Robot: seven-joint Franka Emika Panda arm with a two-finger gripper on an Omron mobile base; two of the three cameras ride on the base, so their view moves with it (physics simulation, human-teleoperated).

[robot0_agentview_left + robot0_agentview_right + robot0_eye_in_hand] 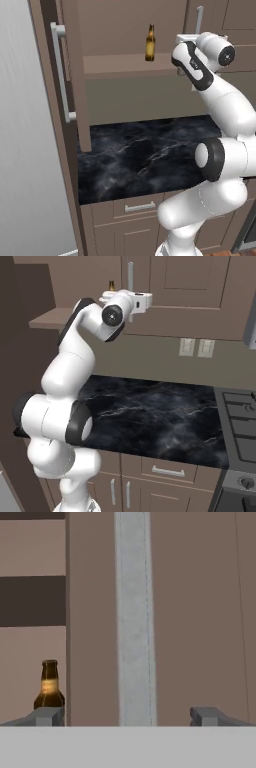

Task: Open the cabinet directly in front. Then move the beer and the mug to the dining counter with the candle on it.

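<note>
Stood wide open and empty, the gripper (127,716), fingertips (49,716) spread to either side of the long silver handle (135,617) of the cabinet's right door (200,612), close in front of it and not yet touching. Hung already swung out at the left, the other cabinet door (64,75), leaving the shelf (125,64) bare to view. Rested upright on that shelf, the beer (150,43), just left of the shut door's edge and well back from the gripper. Could not make out the mug from here; probably hidden behind the closed door. Looked rigid and smooth, that handle, a metal bar fixed at both ends: best pinched across its middle or lower part with a firm squeeze, then pulled along the hinge's arc so the pads would not slide down it. Seemed light but breakable and slick, the bottle, and tall enough to tip: better taken around the body near the label than by the narrow neck.
</note>
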